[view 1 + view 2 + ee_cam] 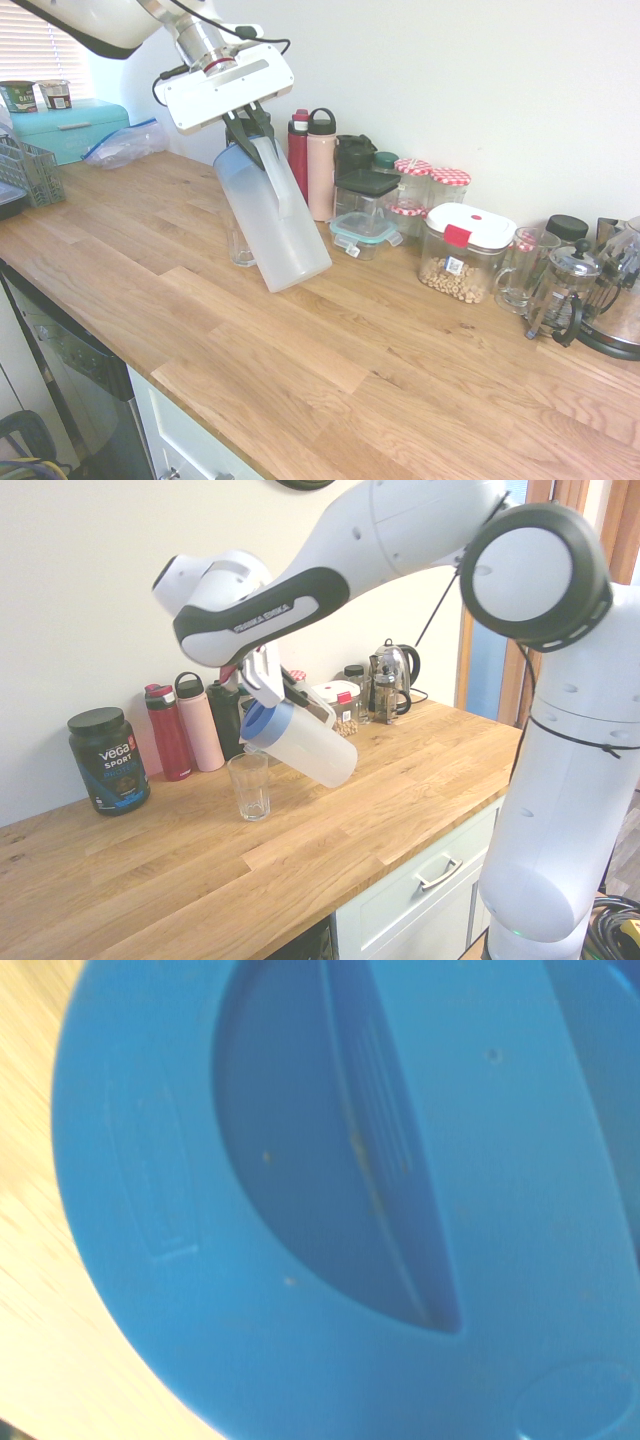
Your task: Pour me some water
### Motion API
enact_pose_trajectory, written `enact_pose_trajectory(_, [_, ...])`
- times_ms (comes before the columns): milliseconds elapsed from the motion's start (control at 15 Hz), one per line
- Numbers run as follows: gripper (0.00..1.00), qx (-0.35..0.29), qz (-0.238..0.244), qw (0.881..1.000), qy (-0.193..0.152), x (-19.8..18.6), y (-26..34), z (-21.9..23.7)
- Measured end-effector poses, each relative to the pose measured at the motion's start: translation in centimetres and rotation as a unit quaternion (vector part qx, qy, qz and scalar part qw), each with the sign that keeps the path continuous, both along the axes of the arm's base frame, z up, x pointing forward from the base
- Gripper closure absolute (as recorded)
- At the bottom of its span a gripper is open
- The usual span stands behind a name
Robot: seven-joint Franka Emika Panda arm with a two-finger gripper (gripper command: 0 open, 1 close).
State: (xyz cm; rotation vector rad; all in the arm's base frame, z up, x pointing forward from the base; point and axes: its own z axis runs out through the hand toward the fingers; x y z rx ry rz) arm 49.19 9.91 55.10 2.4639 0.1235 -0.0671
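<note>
Water: belongs to the jug (270, 215); no liquid can be made out through the frosted wall, and no stream shows at the lid.
Jug: tall, frosted white, blue lid (330, 1210), white handle (275, 172). Held in the air, tilted, lid end up toward the gripper, base lower and clear of the worktop (330, 370).
Gripper: (250, 128) clenched on the jug's handle at the top, pointing steeply down.
Lid, wrist view: fills nearly the whole frame, blurred; a half-round recess with a ribbed bar across it.
Drinking glass: (248, 786) clear, upright on the worktop, just below and beside the lid end; looks empty. From the other side it stands behind the jug's body, mostly hidden.
Behind the jug, by the wall: red bottle (298, 150) and pink bottle (321, 163), close together, upright.
Further along the wall: lidded containers, a clear box of chickpeas (462, 255), a French press (560, 295).
Far end: dark protein tub (108, 759), well apart from the glass.
</note>
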Motion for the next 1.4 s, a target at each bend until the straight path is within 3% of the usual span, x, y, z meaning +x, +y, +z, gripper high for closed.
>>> enact_pose_trajectory(267, [1.0,0.09,-0.057,0.993,-0.055,-2.7,-8.5,3.0])
enact_pose_trajectory(600, [1.0,0.171,-0.167,0.963,-0.125,-3.2,-18.5,1.9])
enact_pose_trajectory(800, [1.0,0.212,-0.238,0.935,-0.154,-3.9,-21.9,-1.8])
enact_pose_trajectory(1000, [1.0,0.251,-0.293,0.9,-0.201,-3.9,-23.5,-2.2])
enact_pose_trajectory(1400, [1.0,0.298,-0.355,0.826,-0.321,-3.0,-24.5,-2.3])
